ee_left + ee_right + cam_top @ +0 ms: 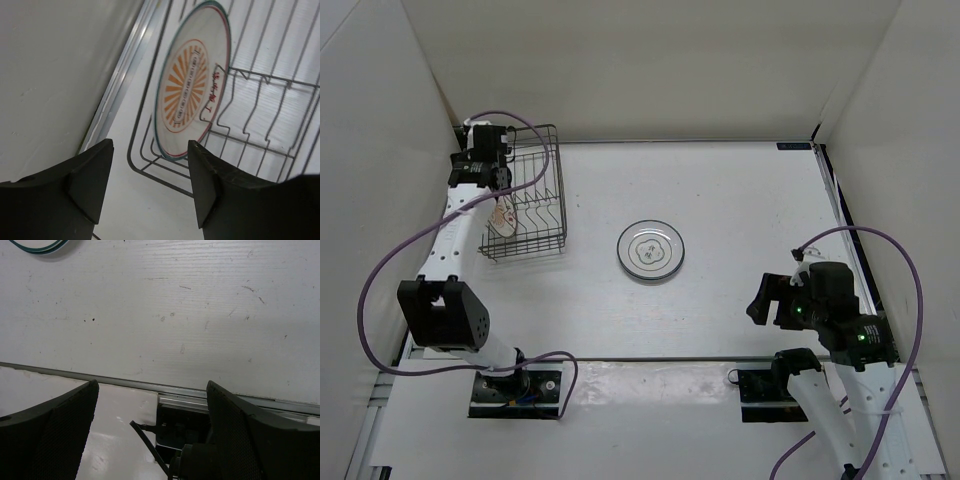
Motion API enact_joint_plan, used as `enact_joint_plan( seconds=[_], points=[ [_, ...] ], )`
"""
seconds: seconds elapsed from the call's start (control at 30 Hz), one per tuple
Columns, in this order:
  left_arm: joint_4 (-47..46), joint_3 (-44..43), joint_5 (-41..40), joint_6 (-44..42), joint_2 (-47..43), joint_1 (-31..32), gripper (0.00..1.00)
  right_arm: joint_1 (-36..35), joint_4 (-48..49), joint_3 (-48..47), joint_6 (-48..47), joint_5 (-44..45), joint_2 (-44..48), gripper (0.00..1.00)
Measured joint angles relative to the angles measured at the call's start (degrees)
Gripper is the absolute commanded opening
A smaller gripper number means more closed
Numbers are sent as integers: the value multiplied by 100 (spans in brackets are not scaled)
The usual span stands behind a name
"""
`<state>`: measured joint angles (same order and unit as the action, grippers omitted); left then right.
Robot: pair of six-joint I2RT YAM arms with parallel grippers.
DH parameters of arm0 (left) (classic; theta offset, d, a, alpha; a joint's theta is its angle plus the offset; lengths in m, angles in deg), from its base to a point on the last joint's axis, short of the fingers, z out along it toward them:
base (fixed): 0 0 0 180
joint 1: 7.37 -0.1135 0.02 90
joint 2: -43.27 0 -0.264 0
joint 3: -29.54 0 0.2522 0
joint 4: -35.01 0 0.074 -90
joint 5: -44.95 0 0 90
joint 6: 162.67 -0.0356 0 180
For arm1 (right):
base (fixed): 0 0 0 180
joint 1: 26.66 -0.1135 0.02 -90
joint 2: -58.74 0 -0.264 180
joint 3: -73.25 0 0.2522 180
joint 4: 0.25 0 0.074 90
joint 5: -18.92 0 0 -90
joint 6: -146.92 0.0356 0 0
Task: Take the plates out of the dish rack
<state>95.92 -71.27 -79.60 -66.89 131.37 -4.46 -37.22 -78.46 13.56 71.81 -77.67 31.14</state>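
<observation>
Right gripper (152, 385) near right, fingers apart, empty, low over white table (740, 200). Clear plate (651, 249) flat at table centre, well apart from dish rack (525, 190). Rack far left near wall, long axis near-to-far. Orange plate (192, 82) on edge in rack's near-left end, tilted, leaning by dividers (260, 105). Left gripper (150, 145) above it, fingers apart, not touching. White walls (650, 60) around.
</observation>
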Motion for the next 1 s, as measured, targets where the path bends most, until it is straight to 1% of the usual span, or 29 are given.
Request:
enact_joint_plan(
  seconds=[0.07, 0.2, 0.27, 0.33, 0.37, 0.4, 0.5, 0.53, 0.63, 0.73, 0.83, 1.0],
  points=[
    [-63, 0, -79, 63, 57, -133, 65, 0, 2, 0, 0, -2, -2, 90],
    [-111, 0, -184, 192, 345, -380, 59, 0, 2, 0, 0, 0, -2, 90],
    [-111, 0, -216, 232, 520, -433, 59, 0, 2, 0, 0, 0, -2, 90],
    [-114, 0, -223, 258, 680, -433, 53, 0, 4, 2, 0, 0, -4, 90],
    [-116, 0, -229, 269, 745, -431, 50, 0, 7, 2, 0, 0, -11, 90],
    [-109, 0, -236, 275, 807, -431, 44, 0, 11, 4, 0, -2, -20, 90],
    [-109, 0, -243, 293, 911, -433, 35, 0, 37, 48, 0, 0, -52, 90],
    [-109, 0, -247, 302, 925, -433, 28, 0, 37, 68, 0, -2, -66, 90],
    [-111, 0, -232, 334, 944, -442, 19, 0, 39, 83, 0, 0, -81, 90],
    [-127, 0, -201, 356, 946, -442, 13, 0, 39, 83, 0, 0, -81, 90],
    [-122, 0, -190, 369, 940, -442, 6, 0, 42, 83, 0, 0, -81, 90],
    [-85, 7, -114, 372, 852, -442, 3, 0, 39, 83, 0, 0, -87, 90]
  ],
)
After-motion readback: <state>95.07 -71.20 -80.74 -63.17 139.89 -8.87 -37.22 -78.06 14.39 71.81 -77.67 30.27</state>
